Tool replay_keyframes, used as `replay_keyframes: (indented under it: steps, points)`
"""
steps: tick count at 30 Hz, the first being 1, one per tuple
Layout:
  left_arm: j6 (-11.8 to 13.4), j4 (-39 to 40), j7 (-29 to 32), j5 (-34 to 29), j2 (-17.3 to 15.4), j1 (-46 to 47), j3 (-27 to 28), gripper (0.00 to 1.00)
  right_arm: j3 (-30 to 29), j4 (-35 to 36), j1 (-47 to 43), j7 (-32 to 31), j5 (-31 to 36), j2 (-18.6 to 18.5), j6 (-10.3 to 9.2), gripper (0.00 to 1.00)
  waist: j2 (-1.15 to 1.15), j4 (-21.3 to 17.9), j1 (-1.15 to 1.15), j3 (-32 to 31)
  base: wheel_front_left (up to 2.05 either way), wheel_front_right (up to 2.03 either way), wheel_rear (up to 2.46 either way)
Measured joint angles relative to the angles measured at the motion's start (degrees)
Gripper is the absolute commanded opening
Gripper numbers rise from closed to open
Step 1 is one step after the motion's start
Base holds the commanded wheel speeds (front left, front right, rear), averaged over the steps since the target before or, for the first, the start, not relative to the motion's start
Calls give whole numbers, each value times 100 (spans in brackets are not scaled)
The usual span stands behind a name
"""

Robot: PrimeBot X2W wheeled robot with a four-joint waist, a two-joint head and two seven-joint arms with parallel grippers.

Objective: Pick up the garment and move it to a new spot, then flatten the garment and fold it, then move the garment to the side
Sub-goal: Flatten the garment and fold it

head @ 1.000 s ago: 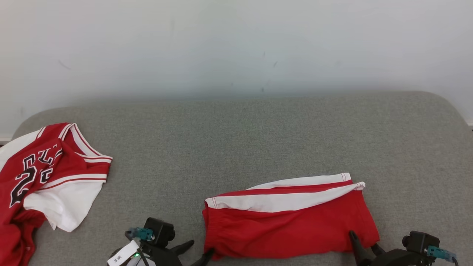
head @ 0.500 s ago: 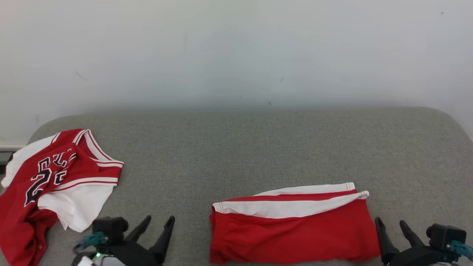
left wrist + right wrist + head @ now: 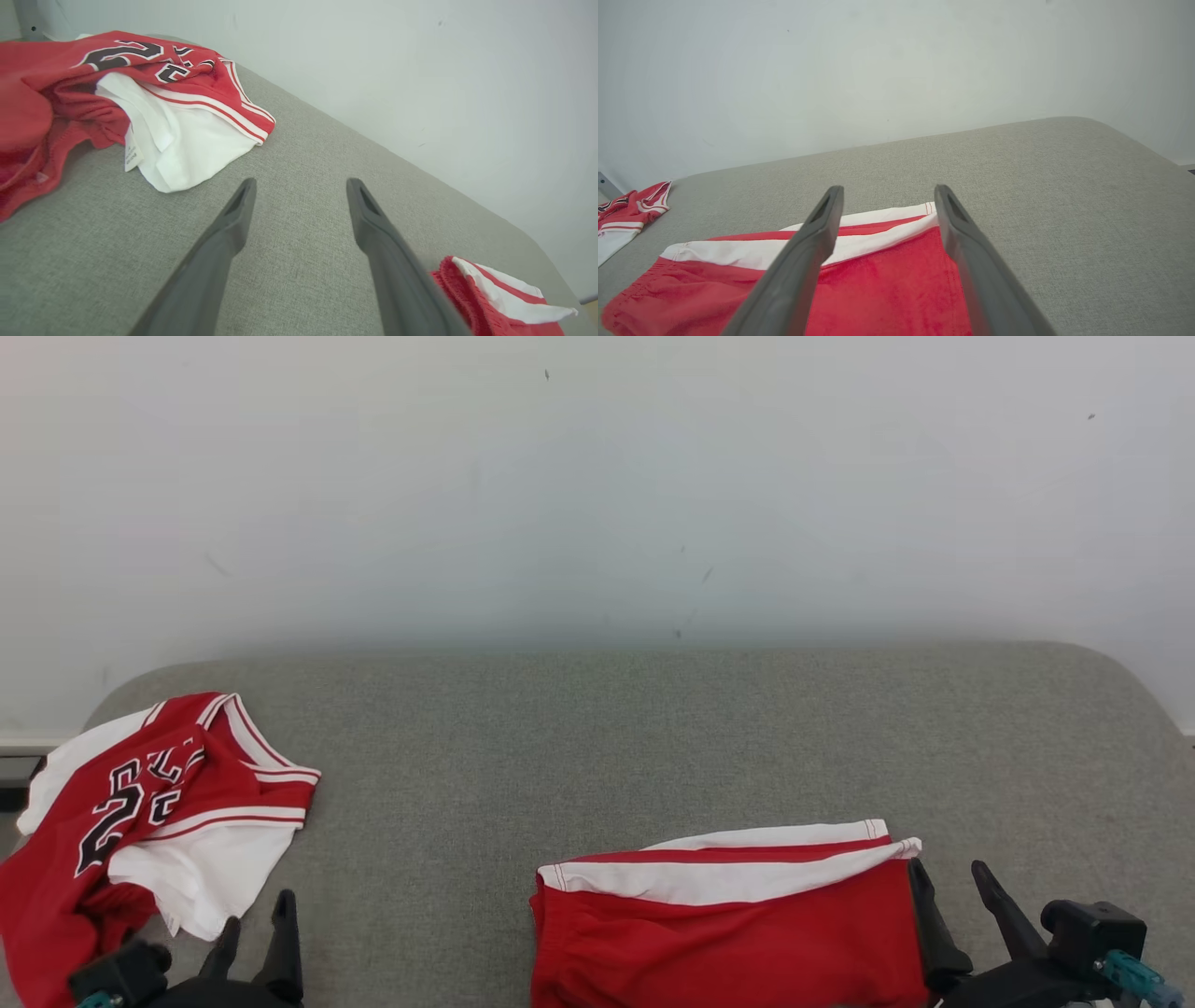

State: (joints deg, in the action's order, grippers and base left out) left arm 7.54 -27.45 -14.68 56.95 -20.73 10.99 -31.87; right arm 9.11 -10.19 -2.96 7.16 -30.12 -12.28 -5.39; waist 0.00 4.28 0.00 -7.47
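- Shorts (image 3: pixel 728 933), red with a white side stripe, are the garment being worked. They lie folded flat on the near right part of the grey cushion (image 3: pixel 607 737), and nothing grips them.
- At the far left, the red-and-white jersey (image 3: pixel 140 803) lies crumpled at the cushion's left end, well apart from the shorts. It sits lower and further right in the head view than a second ago, but so does everything else, so the camera moved and the jersey did not.
- A second ago the left gripper (image 3: pixel 259 913) had its fingers at the shorts' left hem. It has since let go and swung off to the left. It now hangs empty over bare cushion, fingers spread wide, just beside the jersey's white edge.
- The shorts have kept the same folded outline since that release, with the stripe on the far side and the waistband to the left.
- The right gripper (image 3: pixel 948 868) is also empty, with its fingers wide apart. It has risen almost straight up from the shorts' near right corner. One finger is over the red cloth and the other over the cushion; I cannot tell whether either touches.
- Judgement: the fold looks finished, and moving the shorts to the side is still to do. The right gripper is the better placed for that.
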Motion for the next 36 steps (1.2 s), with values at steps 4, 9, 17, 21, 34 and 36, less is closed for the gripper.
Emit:
replay_keyframes:
  steps: [4, 9, 17, 21, 34, 36]
  points:
    - [1, 124, 1, -388, 205, -166, 549, 100, 49, 108, -8, 53, 48, 65, -19, 100, 0, -10, 0, -28, 0, 0, 0]
    - [0, 530, 1, -949, 211, -438, 499, 100, 115, 127, -9, 99, 101, 110, -23, 100, 0, -19, 1, -27, 0, 0, 0]
    - [1, 1033, 1, -1521, -144, -756, -13, 100, 221, 125, -14, 101, 212, 107, -23, 100, 0, -56, 0, 1, 0, 0, 0]
    - [0, 1217, 1, -1719, -257, -818, -100, 100, 189, 126, -55, 121, 247, 73, -25, 100, 0, -82, 0, 18, 0, 0, 0]
    - [0, 1651, 3, -2074, -261, -864, 146, 100, 34, 156, -165, 149, 249, 64, -74, 100, 0, -161, 1, 109, 0, 0, 0]
    - [0, 1691, 60, -2098, -255, -866, 169, 100, 23, 156, -165, 148, 249, 68, -75, 100, 0, -167, 1, 129, 0, 0, 0]
